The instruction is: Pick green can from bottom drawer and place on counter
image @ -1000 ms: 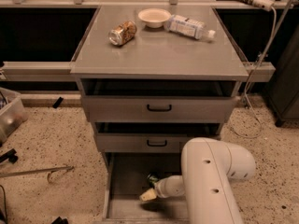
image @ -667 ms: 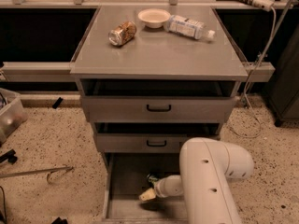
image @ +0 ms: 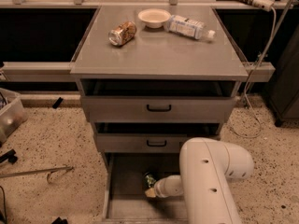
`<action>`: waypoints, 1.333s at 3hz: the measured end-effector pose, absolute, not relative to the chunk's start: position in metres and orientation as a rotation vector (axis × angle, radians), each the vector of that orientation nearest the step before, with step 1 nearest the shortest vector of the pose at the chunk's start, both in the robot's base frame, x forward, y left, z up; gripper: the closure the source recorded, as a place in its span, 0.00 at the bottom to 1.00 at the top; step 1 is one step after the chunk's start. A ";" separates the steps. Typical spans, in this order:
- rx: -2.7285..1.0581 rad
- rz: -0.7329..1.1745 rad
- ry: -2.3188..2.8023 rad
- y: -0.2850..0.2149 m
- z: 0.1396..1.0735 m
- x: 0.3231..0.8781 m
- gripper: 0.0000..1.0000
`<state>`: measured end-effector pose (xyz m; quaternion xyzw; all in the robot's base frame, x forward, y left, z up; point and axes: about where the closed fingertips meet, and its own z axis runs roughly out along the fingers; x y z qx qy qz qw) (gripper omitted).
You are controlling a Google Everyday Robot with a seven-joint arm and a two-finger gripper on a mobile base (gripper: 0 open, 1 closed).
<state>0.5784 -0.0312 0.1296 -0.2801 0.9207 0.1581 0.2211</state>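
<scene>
The green can (image: 149, 178) stands upright on the grey floor of the open bottom drawer (image: 126, 190), near its middle. My gripper (image: 150, 192) reaches into the drawer from the right, at the end of the white arm (image: 210, 181). It sits right at the near side of the can, low over the drawer floor. The counter (image: 159, 50) is the flat grey top of the cabinet, well above the gripper.
On the counter lie a tan-orange patterned can (image: 122, 33) on its side, a white bowl (image: 154, 17) and a plastic bottle (image: 189, 27) on its side. Two upper drawers with black handles (image: 159, 108) overhang the bottom drawer. A clear bin (image: 10, 113) stands on the floor at left.
The arm has edged very slightly to the left. The gripper stays at the green can, which has not moved.
</scene>
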 end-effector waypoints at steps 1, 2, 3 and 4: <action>-0.774 0.437 2.545 -0.031 0.130 0.578 0.65; -0.746 0.452 2.544 -0.030 0.146 0.572 0.89; -0.703 0.507 2.463 -0.014 0.194 0.557 1.00; -0.584 0.492 2.381 -0.025 0.270 0.553 1.00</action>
